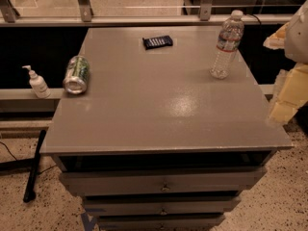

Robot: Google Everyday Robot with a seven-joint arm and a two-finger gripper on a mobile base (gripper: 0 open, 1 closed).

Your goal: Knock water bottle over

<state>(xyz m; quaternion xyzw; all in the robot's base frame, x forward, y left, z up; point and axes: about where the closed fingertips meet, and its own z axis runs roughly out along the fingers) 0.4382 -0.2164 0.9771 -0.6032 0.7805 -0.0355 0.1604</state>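
The water bottle stands upright near the far right corner of the grey tabletop. It is clear ribbed plastic with a white cap and a narrow red-and-blue label band. My gripper, pale yellow and white, hangs at the right edge of the view, just beyond the table's right side. It is to the right of the bottle and nearer to me, well apart from it and holding nothing that I can see.
A green-patterned can lies on its side near the table's left edge. A dark snack packet lies at the far middle. A small white pump bottle stands on a ledge left of the table. Drawers sit below the top.
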